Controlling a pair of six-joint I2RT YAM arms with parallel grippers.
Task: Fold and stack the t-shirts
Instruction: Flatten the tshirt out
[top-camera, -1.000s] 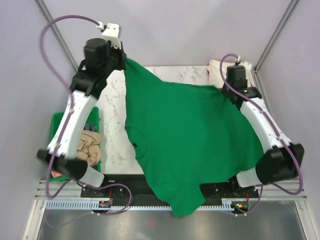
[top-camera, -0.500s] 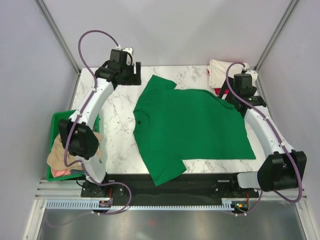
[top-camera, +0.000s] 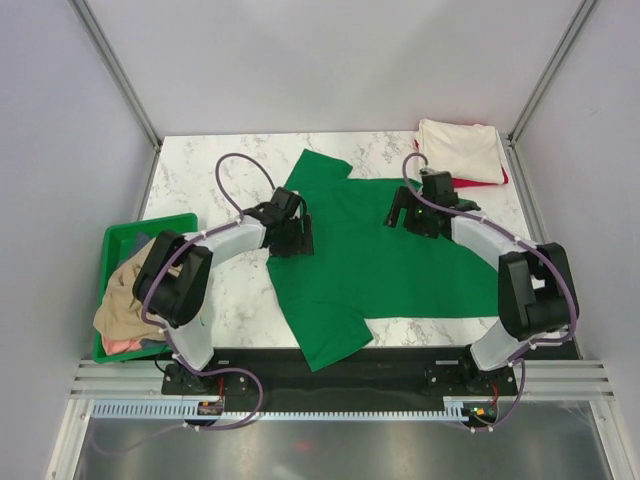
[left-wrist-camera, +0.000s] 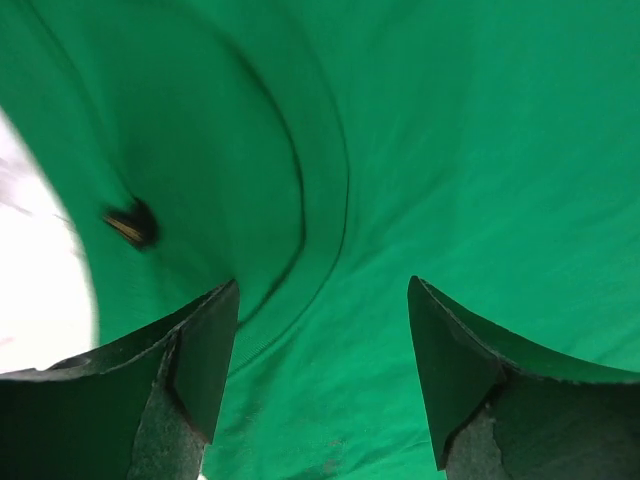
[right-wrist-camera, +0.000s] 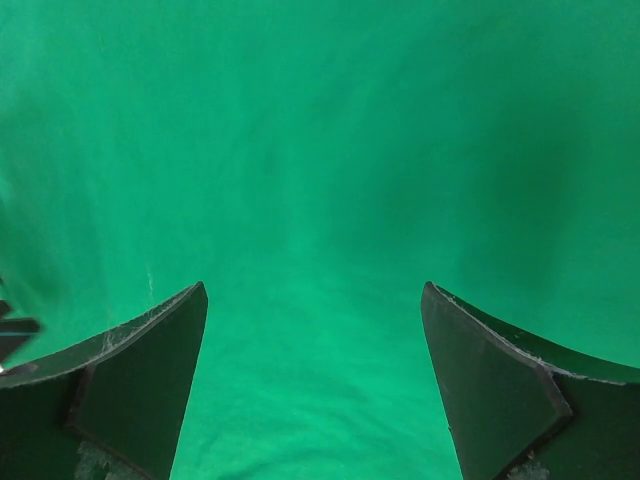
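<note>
While left pincer (top-camera: 293, 236) and right pincer (top-camera: 402, 212) gape empty, green shirt (top-camera: 400, 275) beneath: best pinch matching edges, fold evenly.

T-shirts: at least five.
- One green t-shirt (top-camera: 400, 260), spread flat at centre of bench (top-camera: 200, 170).
- One cream-white t-shirt (top-camera: 460, 150), folded, at 1 o'clock.
- One red t-shirt (top-camera: 503, 180), only edge showing under cream one, same 1 o'clock spot.
- One tan t-shirt (top-camera: 125, 295), bunched in bin (top-camera: 150, 226) at 8 o'clock.
- One dark grey t-shirt, partly showing in same bin.

Pinkish cloth (top-camera: 120, 346) under tan one: separate garment or not, cannot tell.
Bins: one, green plastic.
Arms: two, left arm (top-camera: 225, 240), right arm (top-camera: 490, 238).
Claws: two, left claw (top-camera: 298, 238), right claw (top-camera: 402, 210).
Benches: one, marble-patterned.
</note>
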